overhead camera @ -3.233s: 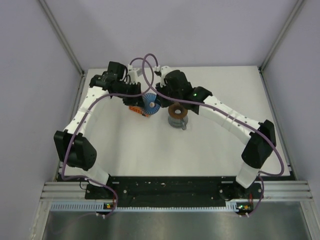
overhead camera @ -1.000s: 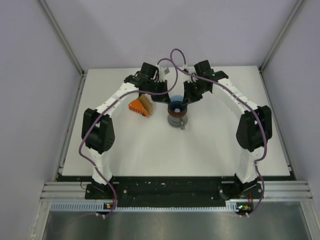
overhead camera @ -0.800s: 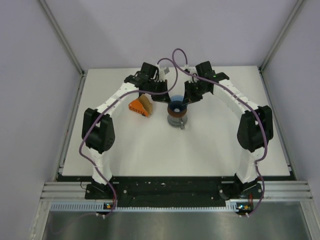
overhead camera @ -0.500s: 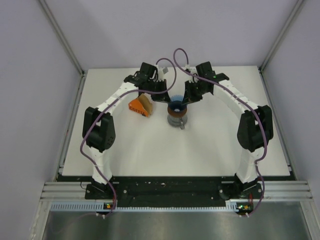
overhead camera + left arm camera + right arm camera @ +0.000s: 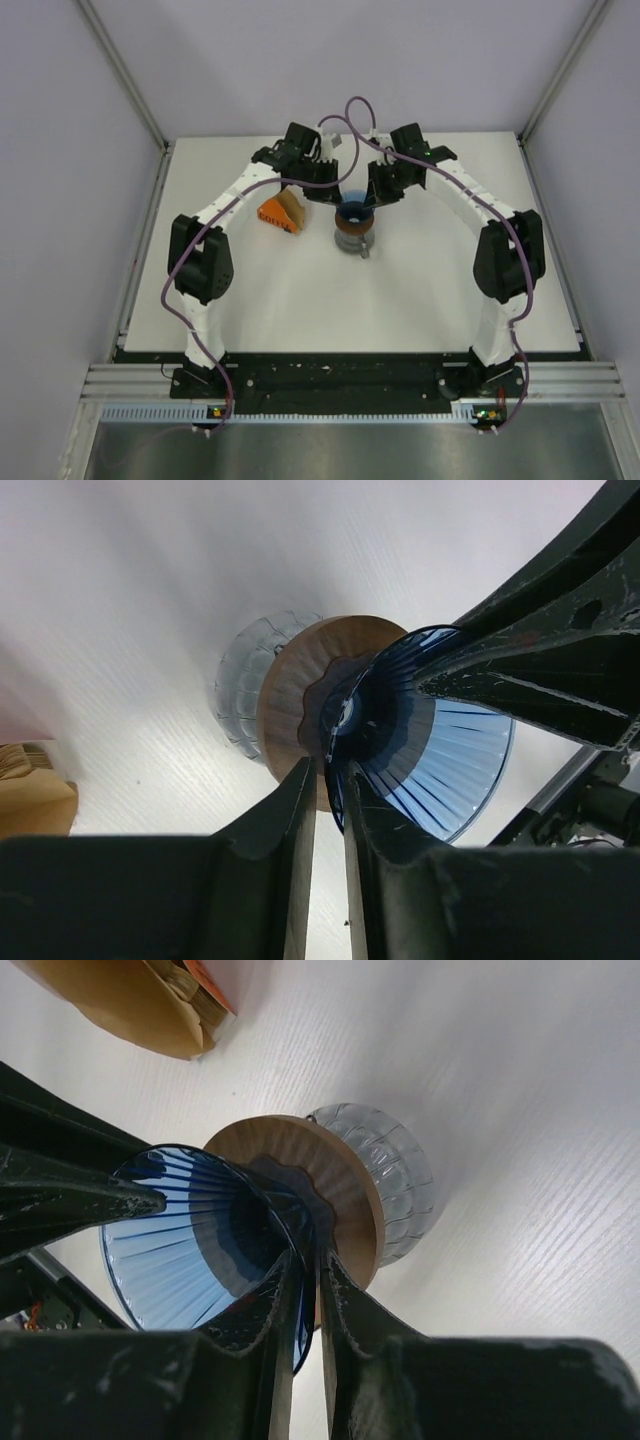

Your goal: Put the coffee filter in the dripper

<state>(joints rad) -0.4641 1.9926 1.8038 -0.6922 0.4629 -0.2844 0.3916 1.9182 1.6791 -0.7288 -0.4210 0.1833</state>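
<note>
Blue ribbed plastic, the coffee filter point(image 5: 440, 750) sits nose-down in the brown dripper point(image 5: 290, 680) on the clear cup point(image 5: 238, 695), its rim loose between the slightly open jaws of your left gripper point(image 5: 330, 770) and, opposite, your right gripper point(image 5: 305, 1260). Ease both sets of jaws further apart together (a one-sided release could tip it), then lift straight up. Counted left to right: one orange pack point(image 5: 270, 212), two grippers, one coffee filter, one dripper, one cup.

The ribbed cone point(image 5: 190, 1230) is blue, the dripper point(image 5: 345, 1185) brown, the cup point(image 5: 398, 1175) clear.
</note>
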